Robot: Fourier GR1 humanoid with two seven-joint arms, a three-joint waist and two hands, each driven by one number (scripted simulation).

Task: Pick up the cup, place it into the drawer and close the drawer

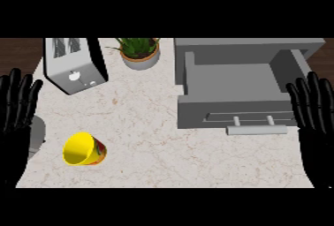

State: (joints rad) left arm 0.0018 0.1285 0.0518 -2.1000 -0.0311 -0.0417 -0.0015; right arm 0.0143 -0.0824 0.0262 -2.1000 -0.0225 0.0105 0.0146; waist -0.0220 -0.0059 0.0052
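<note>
Cup (84, 149), yellow with a red and patterned outside, stands upright on the counter (150, 128), near-left part, mouth facing up, yellow inside showing. Nothing touches it. Drawer (229, 84), grey, stands pulled open at the far right, its inside bare grey, front panel facing near with a pale bar handle (256, 129) sticking out just past it. Drawer housing behind it runs to the far right edge. Cup and drawer well apart, cup to the left and nearer. Toaster (74, 64), silver with black sides, sits at the far left, tilted in view, two slots on top. Potted plant (139, 52), green leaves in a grey pot, stands just right of the toaster at the far edge, between toaster and drawer. Left hand (16, 114) shows at the left edge, fingers (20, 92) straight, pointing far, slightly spread, holding nothing, resting left of the counter edge and apart from the cup. Right hand (316, 123) shows at the right edge, fingers straight and slightly spread too, pointing far, holding nothing, just beside the drawer's right side; can't tell if it touches the drawer. Counter is pale marbled stone, dark wood strip visible at the far corners.
</note>
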